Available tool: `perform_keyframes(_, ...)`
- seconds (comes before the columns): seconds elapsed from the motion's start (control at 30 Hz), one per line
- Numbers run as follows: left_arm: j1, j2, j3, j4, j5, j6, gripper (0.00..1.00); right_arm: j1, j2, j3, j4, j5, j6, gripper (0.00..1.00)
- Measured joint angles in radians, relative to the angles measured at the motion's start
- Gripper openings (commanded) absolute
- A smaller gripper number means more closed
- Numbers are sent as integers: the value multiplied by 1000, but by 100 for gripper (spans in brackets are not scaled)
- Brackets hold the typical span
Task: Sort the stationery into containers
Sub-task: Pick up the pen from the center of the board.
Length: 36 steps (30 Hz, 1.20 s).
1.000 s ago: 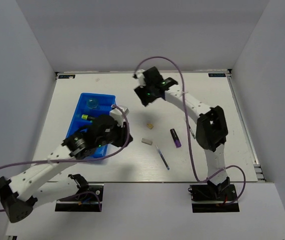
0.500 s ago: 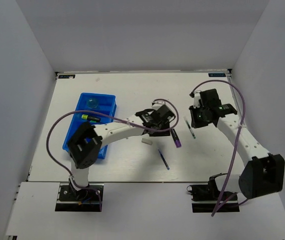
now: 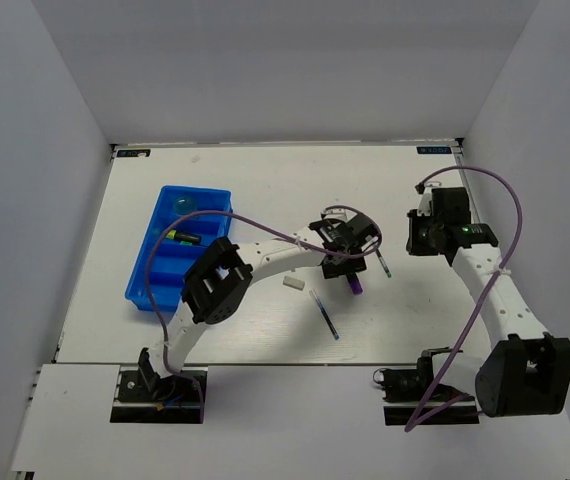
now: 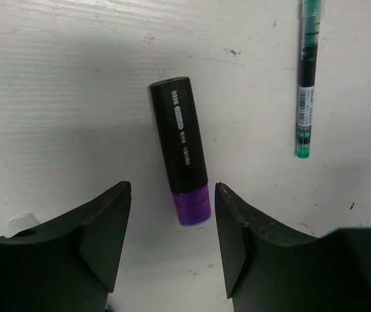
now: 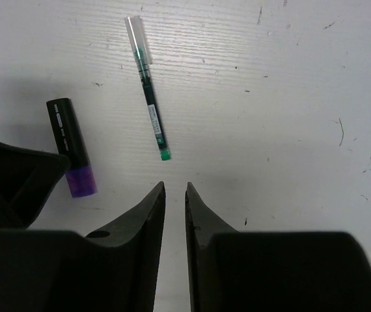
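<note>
A black highlighter with a purple cap [image 4: 180,143] lies on the table. My left gripper [image 4: 172,188] hovers open above it, and its fingers [image 4: 107,227] flank the purple end without touching it. From above, this left gripper [image 3: 350,262] sits mid-table over the highlighter [image 3: 355,284]. A thin green pen [image 5: 150,97] lies just right of it. My right gripper [image 5: 175,187] is short of the pen's tip, jaws a narrow gap apart and empty. The blue tray [image 3: 143,270] at the left holds a teal jar [image 3: 185,205] and a yellow-capped highlighter [image 3: 180,237].
A dark-blue pen [image 3: 325,315] and a small white eraser [image 3: 293,284] lie on the table near the front of the left arm. The left arm's long link [image 3: 265,258] stretches from the tray side to mid-table. White walls enclose the table.
The left arm has swung from the tray to the purple highlighter. The right arm has gone from back centre to the right side, and the green pen still lies on the table.
</note>
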Motion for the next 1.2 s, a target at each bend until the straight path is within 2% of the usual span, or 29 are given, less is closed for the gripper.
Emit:
perform_keyframes(0.33, -2, 134, 148, -41, 14, -42, 65, -74, -31, -22, 19, -78, 5, 22)
perform_keyframes(0.77, -2, 219, 303, -230, 115, -74, 59, -165, -73, -24, 23, -163, 23, 22)
perform_keyframes(1.2, 23, 185, 239, -419, 154, -35, 59, -217, -119, -36, 24, -241, 45, 22)
